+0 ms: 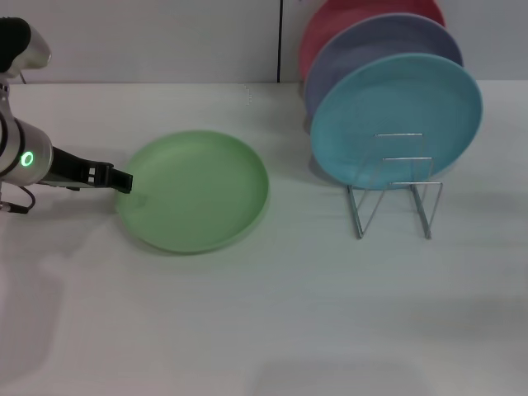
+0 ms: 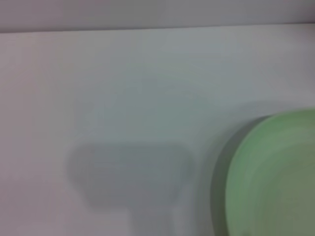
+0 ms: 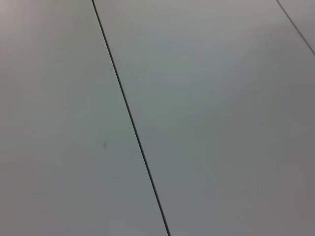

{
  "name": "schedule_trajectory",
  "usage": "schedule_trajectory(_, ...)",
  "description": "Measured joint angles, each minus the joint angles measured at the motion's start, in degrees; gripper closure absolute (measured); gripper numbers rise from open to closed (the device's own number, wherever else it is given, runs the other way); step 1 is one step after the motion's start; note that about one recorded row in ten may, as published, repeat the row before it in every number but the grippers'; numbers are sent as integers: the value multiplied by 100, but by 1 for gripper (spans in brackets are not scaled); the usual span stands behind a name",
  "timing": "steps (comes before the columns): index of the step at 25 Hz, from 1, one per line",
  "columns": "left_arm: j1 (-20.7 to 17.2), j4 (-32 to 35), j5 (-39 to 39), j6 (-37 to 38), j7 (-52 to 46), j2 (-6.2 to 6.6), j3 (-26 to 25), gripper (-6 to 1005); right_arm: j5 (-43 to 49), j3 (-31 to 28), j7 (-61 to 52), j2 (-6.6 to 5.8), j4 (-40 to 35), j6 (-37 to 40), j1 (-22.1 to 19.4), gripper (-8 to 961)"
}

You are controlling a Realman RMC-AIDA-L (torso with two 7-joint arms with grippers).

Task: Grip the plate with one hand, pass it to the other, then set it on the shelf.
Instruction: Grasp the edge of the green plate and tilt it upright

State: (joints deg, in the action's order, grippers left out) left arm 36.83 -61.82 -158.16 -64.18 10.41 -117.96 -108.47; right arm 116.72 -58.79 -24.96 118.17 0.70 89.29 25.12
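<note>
Bare desk point(image 1: 272, 330) nearest. Left hand point(image 1: 122, 181) at plate point(image 1: 194, 191) rim, grip state unclear; could slip or skid toward rack point(image 1: 394, 196).

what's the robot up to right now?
The left gripper is at the left edge of the green plate, which lies flat on the white table; the plate has not been lifted. The right arm is out of the head view. To the right, the wire rack already holds a sky-blue plate, a lavender plate and a red plate standing on edge.
</note>
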Motion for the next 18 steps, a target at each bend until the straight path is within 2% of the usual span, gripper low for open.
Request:
schedule_trajectory(7,15,156,35,93,11,1,6,173,0,0,0,4,0,1,2,250)
schedule_trajectory(18,239,512,18,34,14,2,49,174,0,-1,0,-6,-14,0,2,250)
